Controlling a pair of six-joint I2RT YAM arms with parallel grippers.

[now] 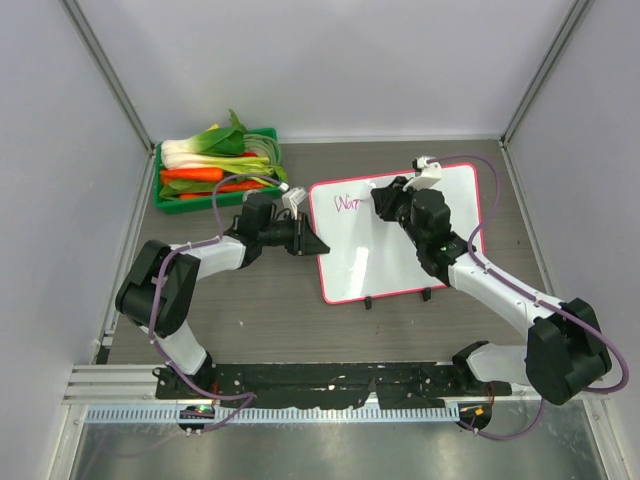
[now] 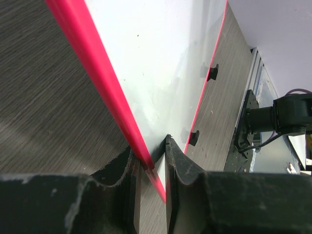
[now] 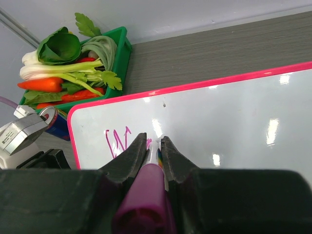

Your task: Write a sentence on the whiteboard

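Left pincer (image 2: 153, 152) clamped on the pink left edge of the whiteboard (image 1: 400, 250), right pincer (image 3: 153, 144) squeezing a magenta marker (image 3: 145, 195)

The glossy board stands tilted mid-table, rounded frame, with bare wood-grain table (image 1: 250, 320) along its near side. A green veggie crate (image 1: 159, 190) sits near the far-left corner. The right arm reaches across the board, marker tip at the sentence (image 3: 117, 141), a few pink strokes upper left.

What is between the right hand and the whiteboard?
A magenta marker, clamped in the right hand, its tip at the whiteboard beside the writing; the right wrist view shows it.
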